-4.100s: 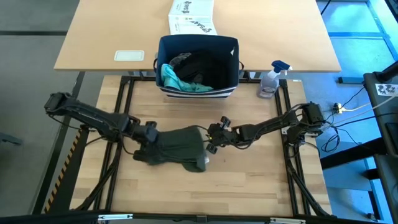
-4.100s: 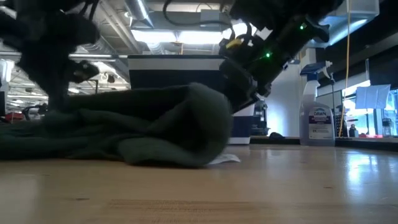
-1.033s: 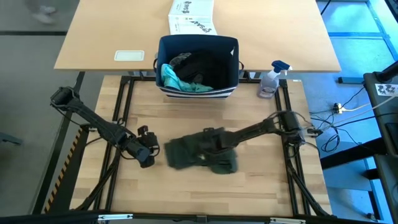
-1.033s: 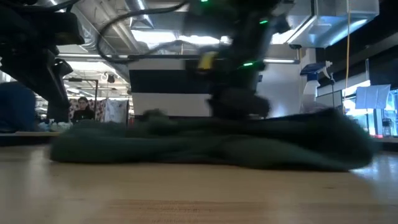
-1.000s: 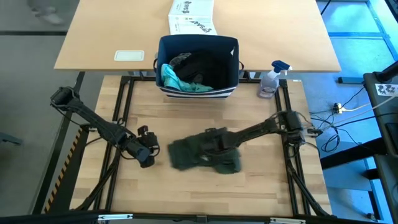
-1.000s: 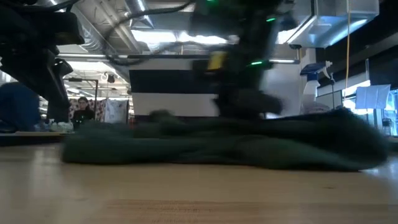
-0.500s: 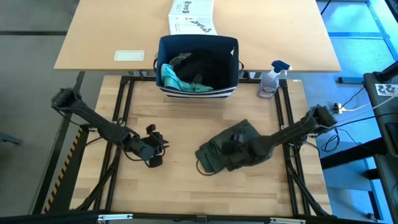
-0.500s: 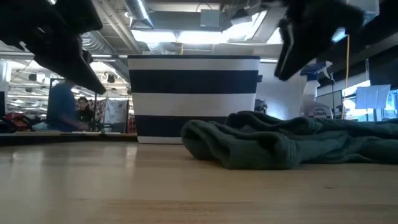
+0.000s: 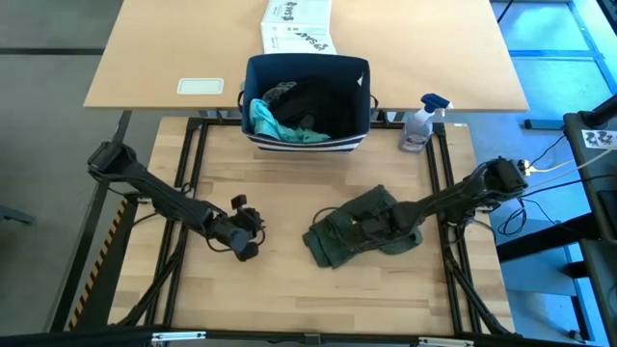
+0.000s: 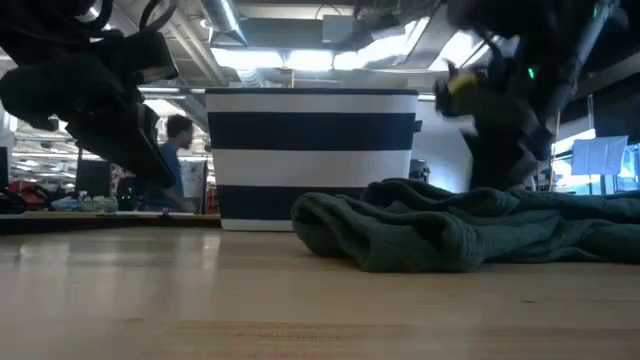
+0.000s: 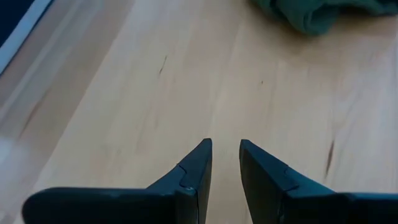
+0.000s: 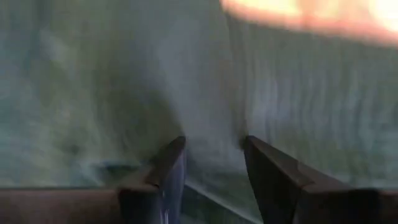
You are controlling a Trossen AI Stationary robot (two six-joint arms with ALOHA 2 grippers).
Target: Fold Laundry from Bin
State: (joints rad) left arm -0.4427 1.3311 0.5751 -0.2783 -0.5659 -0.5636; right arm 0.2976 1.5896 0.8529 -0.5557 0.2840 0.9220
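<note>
The olive-green garment [image 9: 347, 236] lies bunched on the table, right of centre; it also shows in the low view [image 10: 440, 230]. My right gripper [image 9: 366, 226] is over its middle, pointing steeply down, with its fingers apart [image 12: 211, 146] and green cloth [image 12: 112, 74] filling the view. My left gripper [image 9: 248, 247] hangs over bare wood to the garment's left, narrowly open [image 11: 225, 144] with nothing between the fingers. The bin [image 9: 362, 106] stands at the table's far edge with a teal piece [image 9: 275, 123] and a black piece [image 9: 318, 101] inside. My right gripper comes at the top of the olive-green garment's pile [image 10: 480, 195] from above, slanting down. The picture is blurred there, and I cannot tell whether the fingertips touch the cloth.
A spray bottle [image 9: 419, 123] stands at the far right beside the bin. A white printed box [image 9: 297, 24] and a white card [image 9: 201, 87] lie on the desk beyond. A person [image 10: 175, 150] shows in the room behind. Bare wood lies between the two grippers.
My right gripper dragged the olive-green garment toward the table's right edge, and it slid and bunched up. The gripper then rose off it, rolled about its own axis and came back down over the pile, which has since lain still. My left gripper has moved slightly right and down.
</note>
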